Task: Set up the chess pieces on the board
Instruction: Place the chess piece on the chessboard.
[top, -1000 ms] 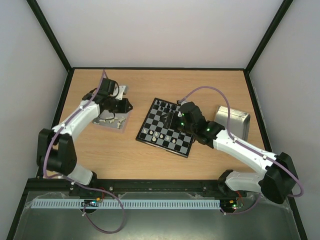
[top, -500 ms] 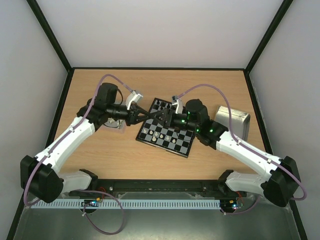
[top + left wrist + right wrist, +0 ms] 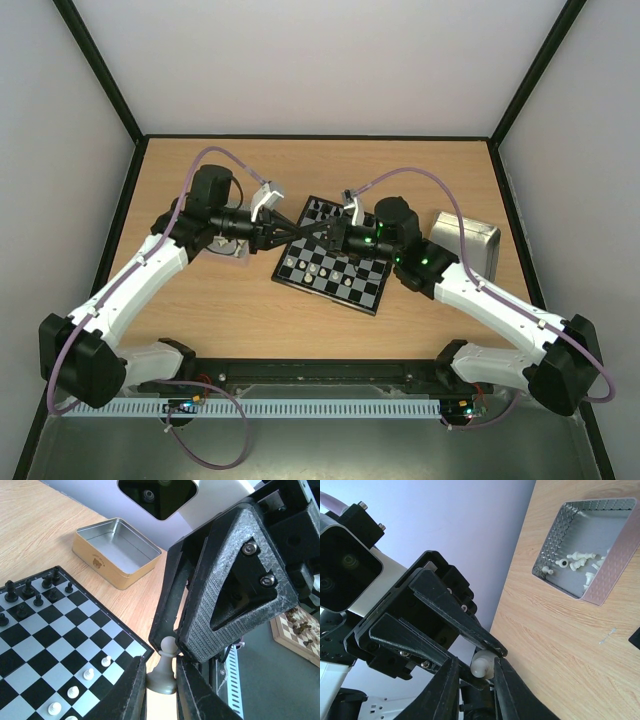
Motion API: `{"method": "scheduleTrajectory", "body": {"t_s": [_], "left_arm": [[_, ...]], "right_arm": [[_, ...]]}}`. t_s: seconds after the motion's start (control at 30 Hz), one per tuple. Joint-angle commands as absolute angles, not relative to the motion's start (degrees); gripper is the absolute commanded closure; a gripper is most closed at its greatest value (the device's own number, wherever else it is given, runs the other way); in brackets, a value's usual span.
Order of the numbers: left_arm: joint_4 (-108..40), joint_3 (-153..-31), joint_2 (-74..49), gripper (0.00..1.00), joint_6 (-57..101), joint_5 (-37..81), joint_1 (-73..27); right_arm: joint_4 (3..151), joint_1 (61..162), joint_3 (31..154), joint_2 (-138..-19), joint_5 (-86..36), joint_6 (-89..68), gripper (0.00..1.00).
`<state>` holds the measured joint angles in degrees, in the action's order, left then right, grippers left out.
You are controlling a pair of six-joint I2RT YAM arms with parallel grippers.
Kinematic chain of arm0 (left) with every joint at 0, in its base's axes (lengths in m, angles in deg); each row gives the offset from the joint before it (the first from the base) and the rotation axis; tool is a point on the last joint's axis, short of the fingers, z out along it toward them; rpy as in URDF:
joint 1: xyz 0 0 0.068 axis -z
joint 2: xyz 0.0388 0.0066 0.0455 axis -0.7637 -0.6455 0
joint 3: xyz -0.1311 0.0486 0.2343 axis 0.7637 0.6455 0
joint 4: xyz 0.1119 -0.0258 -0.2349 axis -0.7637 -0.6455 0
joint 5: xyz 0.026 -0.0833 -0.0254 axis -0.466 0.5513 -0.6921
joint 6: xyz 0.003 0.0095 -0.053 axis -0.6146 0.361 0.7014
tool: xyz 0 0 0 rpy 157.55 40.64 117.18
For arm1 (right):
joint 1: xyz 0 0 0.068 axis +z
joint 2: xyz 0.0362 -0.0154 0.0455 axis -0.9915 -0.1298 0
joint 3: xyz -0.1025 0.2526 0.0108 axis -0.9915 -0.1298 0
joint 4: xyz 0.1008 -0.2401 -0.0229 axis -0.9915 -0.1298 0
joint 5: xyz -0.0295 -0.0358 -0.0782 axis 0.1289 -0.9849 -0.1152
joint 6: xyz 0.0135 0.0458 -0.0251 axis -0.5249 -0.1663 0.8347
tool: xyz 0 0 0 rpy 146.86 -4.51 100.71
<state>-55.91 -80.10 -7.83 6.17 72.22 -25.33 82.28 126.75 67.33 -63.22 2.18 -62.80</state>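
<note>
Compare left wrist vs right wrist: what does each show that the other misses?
Left wrist only: the board, with black pieces at its far corner and white pawns along the near edge, plus an empty gold tin beyond it.
Right wrist only: a silver tray holding loose white pieces.
Both: one white piece clamped at its base by the left gripper, with the right gripper flanking its head. Whether it is gripping is unclear.
</note>
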Motion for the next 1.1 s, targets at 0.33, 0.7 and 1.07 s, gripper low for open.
{"method": "scheduleTrajectory", "body": {"t_s": [0.33,0.7,1.07], "left_arm": [[-55.6,-79.7,-6.9,0.89,1.9,78.3,-25.2],[-53.0,-79.2,-5.9,0.9,4.9,74.3,-25.2],[-52.9,-79.8,-6.9,0.89,6.1,71.8,-25.1]], "right_arm": [[90.5,126.4,64.8,-62.5,2.7,-66.0,0.74],[88.4,126.5,64.7,-62.9,3.6,-65.0,0.82],[84.8,126.5,65.5,-63.0,2.8,-63.8,0.89]]}}
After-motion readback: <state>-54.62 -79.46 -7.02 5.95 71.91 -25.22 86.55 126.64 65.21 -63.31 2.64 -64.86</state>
